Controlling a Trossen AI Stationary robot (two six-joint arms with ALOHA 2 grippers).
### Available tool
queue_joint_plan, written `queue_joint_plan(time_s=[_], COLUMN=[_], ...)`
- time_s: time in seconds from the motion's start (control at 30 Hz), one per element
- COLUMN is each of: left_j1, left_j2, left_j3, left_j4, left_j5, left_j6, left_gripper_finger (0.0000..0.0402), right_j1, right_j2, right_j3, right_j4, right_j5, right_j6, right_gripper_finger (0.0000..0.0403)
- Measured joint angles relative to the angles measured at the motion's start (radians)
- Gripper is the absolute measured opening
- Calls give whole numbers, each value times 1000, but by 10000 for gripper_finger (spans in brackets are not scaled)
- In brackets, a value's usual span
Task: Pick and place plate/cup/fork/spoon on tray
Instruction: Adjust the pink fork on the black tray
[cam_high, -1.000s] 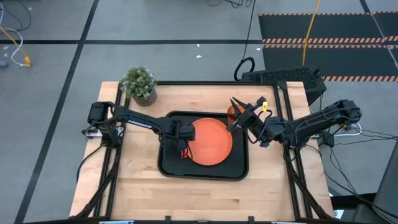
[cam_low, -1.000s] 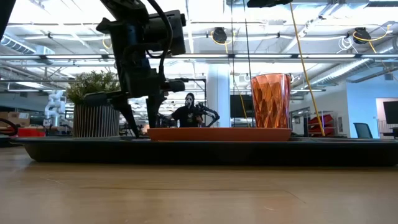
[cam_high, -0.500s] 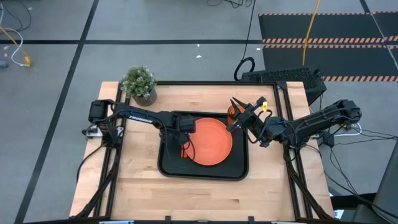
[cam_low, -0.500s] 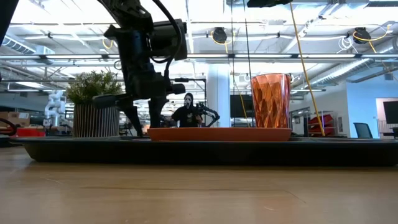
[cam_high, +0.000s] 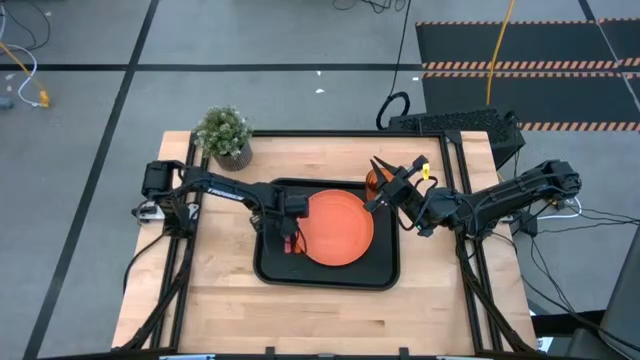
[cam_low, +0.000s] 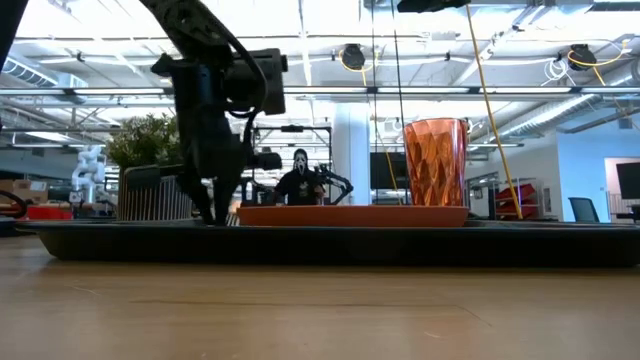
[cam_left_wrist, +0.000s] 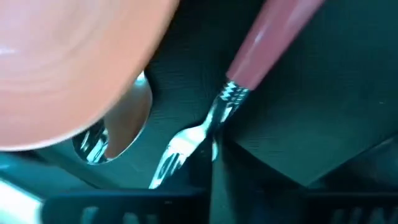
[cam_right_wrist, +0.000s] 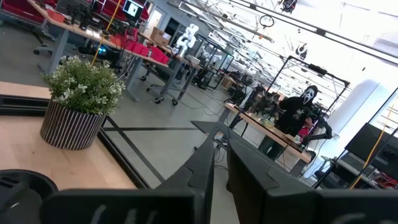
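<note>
Tray (cam_high: 330, 275) sits at table centre, black, with the plate (cam_high: 338, 228) lying flat inside it toward the right. Fork (cam_left_wrist: 208, 118) and spoon (cam_left_wrist: 115, 134) lie on the tray floor along the plate's left edge; in the left wrist view the spoon's bowl is half tucked under the plate rim, and the fork lies just beside it, pink-red handle angled away. Left gripper (cam_high: 287, 236) hangs low over this cutlery. Since half a second ago it has shifted slightly left, off the plate edge, and in the low view its body now stands further from the plate. Fingers look slightly parted around the fork's neck; whether they touch it I cannot tell.

Cup (cam_low: 436, 163) stands upright at the tray's far right corner, unmoved. Right gripper (cam_high: 384, 168) waits beside it, raised, fingers pressed nearly together, unchanged. Potted plant (cam_high: 224, 135) stands at the far left of the table (cam_high: 220, 300).
</note>
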Motion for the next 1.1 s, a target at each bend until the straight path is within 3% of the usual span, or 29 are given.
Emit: queue_joint_plan(time_s=[0.07,0.3,0.63,1.1], left_j1=[1,-11,-19,37], left_j2=[-3,-13,-120,-132], left_j3=[-20,-23,-20,-20], left_j4=[4,-21,-88,58], left_j5=[-7,-101,-52,-46], left_j6=[-21,-85,-130,-126], left_gripper_finger=[10,27,26,26], right_j1=[0,0,0,0], right_j2=[0,0,0,0], right_j3=[0,0,0,0], right_j4=[0,0,0,1], right_j5=[0,0,0,-4], right_j6=[0,0,0,11], right_gripper_finger=[36,36,36,36])
